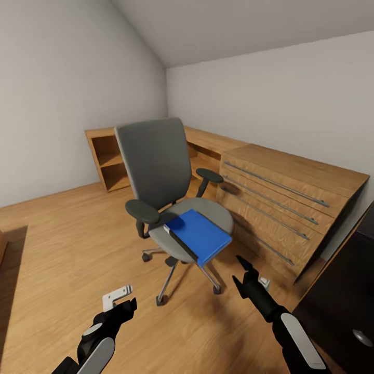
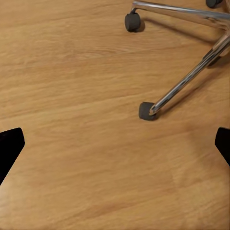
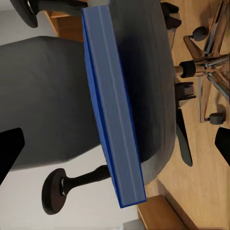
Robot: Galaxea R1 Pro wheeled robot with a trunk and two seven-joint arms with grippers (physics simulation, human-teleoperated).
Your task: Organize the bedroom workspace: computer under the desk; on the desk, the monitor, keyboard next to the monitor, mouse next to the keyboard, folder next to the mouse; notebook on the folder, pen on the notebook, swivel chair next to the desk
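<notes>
The grey swivel chair (image 1: 156,171) stands in the middle of the wood floor on its chrome star base (image 2: 191,79). On its seat lies the bright blue folder (image 1: 201,236), dark spine toward me, one corner overhanging the front of the seat. My right gripper (image 1: 242,274) hangs open just in front of and below that corner, apart from it; the right wrist view faces the folder's edge (image 3: 112,105) against the seat (image 3: 148,86). My left gripper (image 1: 123,301) is open low over the floor before the chair, a castor (image 2: 146,110) ahead of it. A glossy black desk (image 1: 345,291) edge shows at the right.
Low light-wood cabinets line the far wall: a drawer chest (image 1: 291,202) just right of the chair and open shelves (image 1: 111,161) behind it. The chair's black armrests (image 1: 141,210) flank the seat. Bare wood floor (image 1: 62,244) stretches left of the chair.
</notes>
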